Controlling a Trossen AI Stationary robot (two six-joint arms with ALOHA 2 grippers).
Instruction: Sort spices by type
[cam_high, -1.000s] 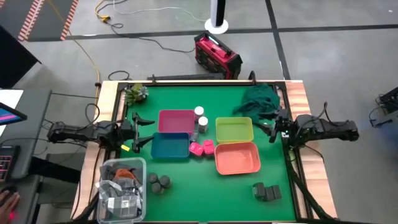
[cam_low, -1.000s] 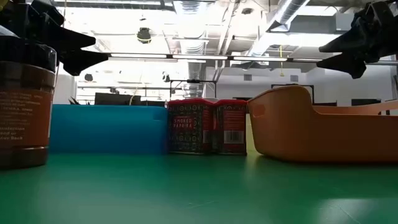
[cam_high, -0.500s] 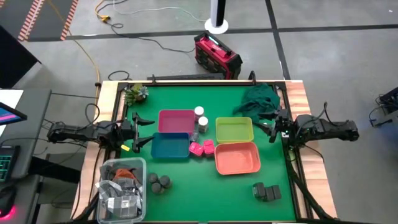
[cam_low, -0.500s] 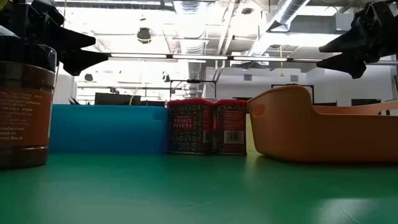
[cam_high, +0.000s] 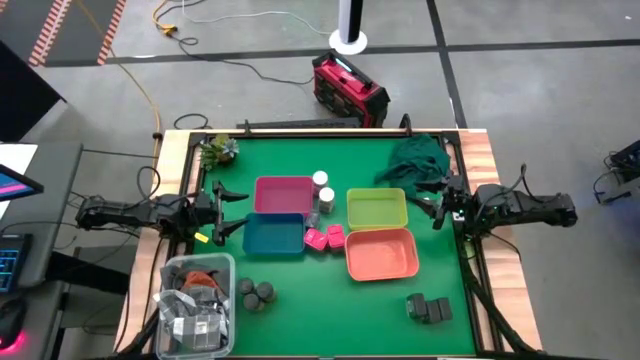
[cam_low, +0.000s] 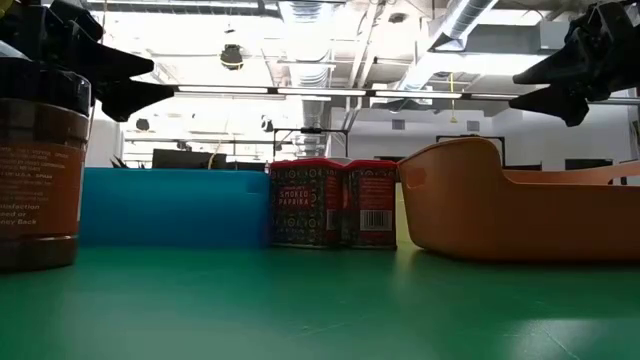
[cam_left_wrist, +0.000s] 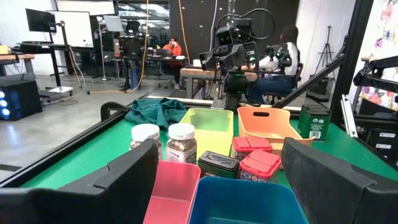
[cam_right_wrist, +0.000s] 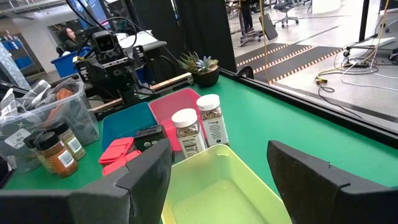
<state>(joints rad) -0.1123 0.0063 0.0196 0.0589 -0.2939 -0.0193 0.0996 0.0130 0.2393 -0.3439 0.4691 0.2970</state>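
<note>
Two white-capped jars (cam_high: 322, 188) stand on the green table beside the pink tray (cam_high: 283, 195); they also show in the left wrist view (cam_left_wrist: 181, 143). Two bright pink boxes (cam_high: 325, 238) stand between the blue tray (cam_high: 273, 235) and the salmon tray (cam_high: 381, 253). A dark box (cam_left_wrist: 217, 163) sits by them. Three dark-lidded round tins (cam_high: 256, 294) stand at the near left, and dark rectangular boxes (cam_high: 430, 308) at the near right. My left gripper (cam_high: 222, 212) is open at the table's left edge. My right gripper (cam_high: 432, 203) is open at the right edge, beside the green tray (cam_high: 377, 208). Both are above the table and empty.
A clear bin of clutter (cam_high: 197, 305) stands at the near left corner. A green cloth (cam_high: 415, 158) lies at the far right and a small plant (cam_high: 218, 150) at the far left. Bare green table lies along the near edge, between the tins and the boxes.
</note>
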